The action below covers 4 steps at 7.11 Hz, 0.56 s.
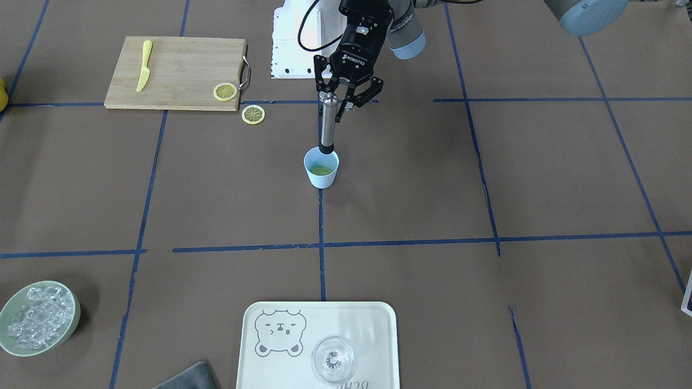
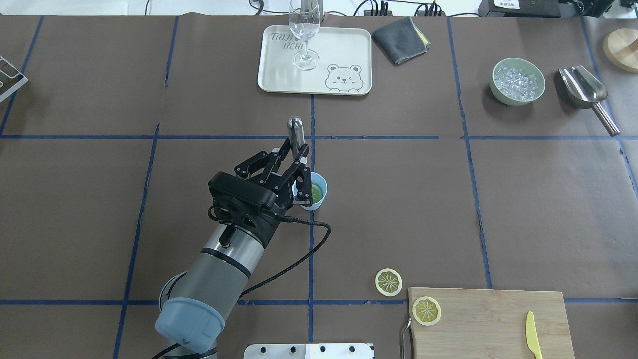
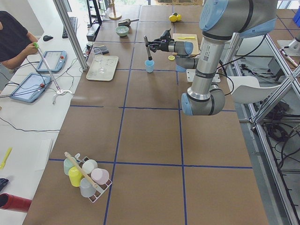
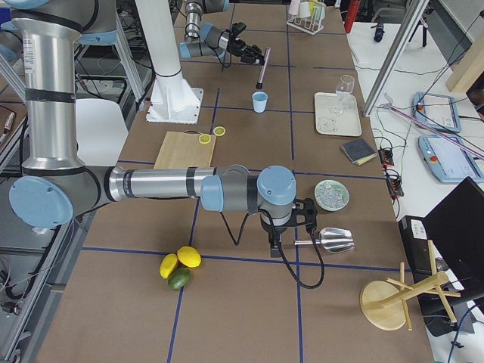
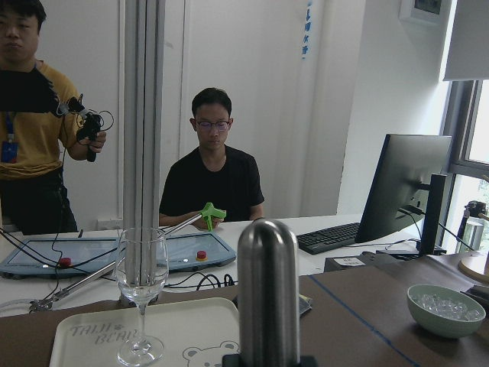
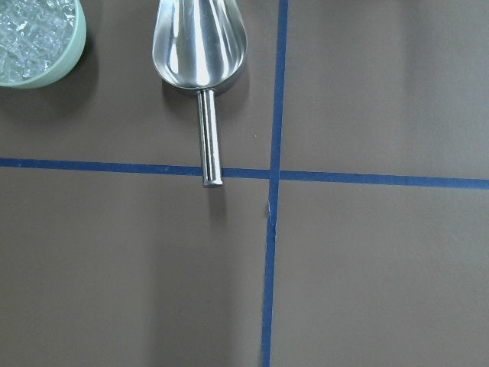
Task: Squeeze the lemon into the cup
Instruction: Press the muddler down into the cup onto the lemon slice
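Observation:
The light-blue cup (image 1: pixel 321 178) stands on the table's middle line and also shows in the overhead view (image 2: pixel 321 199). A yellow-green lemon slice (image 1: pixel 321 171) lies flat in its bottom. My left gripper (image 1: pixel 335 102) is shut on a steel muddler (image 1: pixel 327 121), held tilted with its dark tip just above the cup; the overhead view shows the gripper (image 2: pixel 298 155) right beside the cup. Two more lemon slices lie apart: one on the cutting board (image 2: pixel 426 310), one on the table (image 2: pixel 388 281). My right gripper (image 4: pixel 291 219) shows only in the exterior right view, above a steel scoop; it is open.
The wooden cutting board (image 2: pixel 488 319) holds a yellow plastic knife (image 2: pixel 532 335). A cream tray (image 2: pixel 344 45) carries a clear stemmed glass (image 2: pixel 304 30). A grey cloth (image 2: pixel 400 33), a green bowl of ice (image 2: pixel 517 81) and the steel scoop (image 2: pixel 583 87) lie along the far side.

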### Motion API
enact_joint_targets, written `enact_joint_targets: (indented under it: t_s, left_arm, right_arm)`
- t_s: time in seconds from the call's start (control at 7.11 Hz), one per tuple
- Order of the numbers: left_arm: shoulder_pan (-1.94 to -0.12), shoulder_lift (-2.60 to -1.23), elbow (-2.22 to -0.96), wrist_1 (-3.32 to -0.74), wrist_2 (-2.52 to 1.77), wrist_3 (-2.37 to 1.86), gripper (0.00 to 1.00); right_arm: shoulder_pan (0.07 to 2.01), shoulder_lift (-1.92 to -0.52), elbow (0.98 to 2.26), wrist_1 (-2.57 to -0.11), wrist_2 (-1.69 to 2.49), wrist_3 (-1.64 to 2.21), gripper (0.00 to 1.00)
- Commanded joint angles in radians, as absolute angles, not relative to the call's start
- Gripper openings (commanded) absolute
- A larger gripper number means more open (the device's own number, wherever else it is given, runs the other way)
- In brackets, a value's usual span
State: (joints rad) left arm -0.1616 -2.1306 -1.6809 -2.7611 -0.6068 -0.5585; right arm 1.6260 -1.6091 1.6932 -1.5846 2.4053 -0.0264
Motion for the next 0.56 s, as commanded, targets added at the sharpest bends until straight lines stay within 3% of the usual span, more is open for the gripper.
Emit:
enact_joint_targets:
  t_s: [0.0,0.42]
  left_arm:
    - [-0.161,-2.154,-1.648,-2.773,-0.618,-0.558,0.00]
    - [-0.163,-2.164,-1.620,-2.773,-0.617,-0.558,0.00]
  right_arm:
    - [1.626,-1.611,1.695,-1.585,2.405,-0.028,1.00]
    - [1.626,-1.611,1.695,-1.585,2.405,-0.026,1.00]
